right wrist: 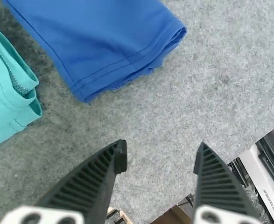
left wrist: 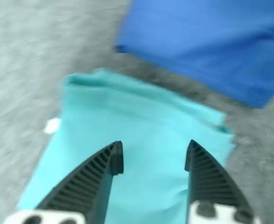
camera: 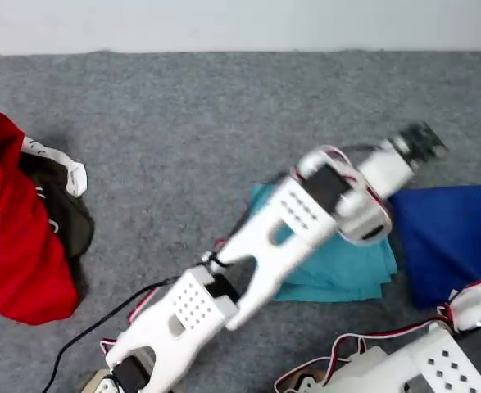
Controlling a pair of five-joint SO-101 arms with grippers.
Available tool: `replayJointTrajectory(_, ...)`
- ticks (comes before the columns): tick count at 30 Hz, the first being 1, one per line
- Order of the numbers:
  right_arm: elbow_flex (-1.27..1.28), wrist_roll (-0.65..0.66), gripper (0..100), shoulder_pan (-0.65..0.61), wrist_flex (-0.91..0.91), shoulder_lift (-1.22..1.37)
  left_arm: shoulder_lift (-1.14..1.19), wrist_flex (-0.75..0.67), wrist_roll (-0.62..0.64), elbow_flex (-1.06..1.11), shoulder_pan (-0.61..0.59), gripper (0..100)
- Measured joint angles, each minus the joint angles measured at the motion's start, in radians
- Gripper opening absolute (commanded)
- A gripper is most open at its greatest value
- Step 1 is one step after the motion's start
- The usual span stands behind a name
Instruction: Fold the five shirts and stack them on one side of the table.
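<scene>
The teal shirt (left wrist: 141,116), likely light and limp, is being overhung by the empty, partly open left hand (left wrist: 154,149); a folded edge is being favoured for gripping.

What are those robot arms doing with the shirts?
Two robot arms have shirts to fold on a grey table. The left gripper, open and empty, points down at the folded teal shirt. The right gripper, also open, is over the table beside the folded blue shirt. A red shirt and a black shirt lie heaped, unfolded.
</scene>
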Motion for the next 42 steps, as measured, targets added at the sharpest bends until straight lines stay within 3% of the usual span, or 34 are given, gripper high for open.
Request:
replayJointTrajectory(5,0.0,0.0,24.8,0.0,0.0,0.0,0.0,0.012,0.0,0.002,-0.166,22)
replayJointTrajectory(8,0.0,0.0,24.8,0.0,0.0,0.0,-0.002,0.012,0.0,0.107,-0.198,22)
replayJointTrajectory(12,0.0,0.0,24.8,0.0,0.0,0.0,-0.08,0.012,0.003,0.388,-0.186,22)
replayJointTrajectory(19,0.0,0.0,24.8,0.0,0.0,0.068,-0.476,0.011,0.003,0.968,-0.15,22)
replayJointTrajectory(23,0.0,0.0,24.8,-0.006,0.0,0.109,-0.578,-0.006,0.003,1.177,-0.15,22)
replayJointTrajectory(29,0.002,0.0,24.8,-0.077,0.0,0.12,-0.571,-0.031,-0.002,1.25,-0.149,22)
replayJointTrajectory(34,0.002,0.0,24.8,-0.084,0.0,0.12,-0.473,-0.066,-0.031,1.274,-0.146,15)
replayJointTrajectory(42,0.002,0.0,24.8,-0.084,0.0,0.12,-0.571,0.009,-0.074,1.203,-0.201,14)
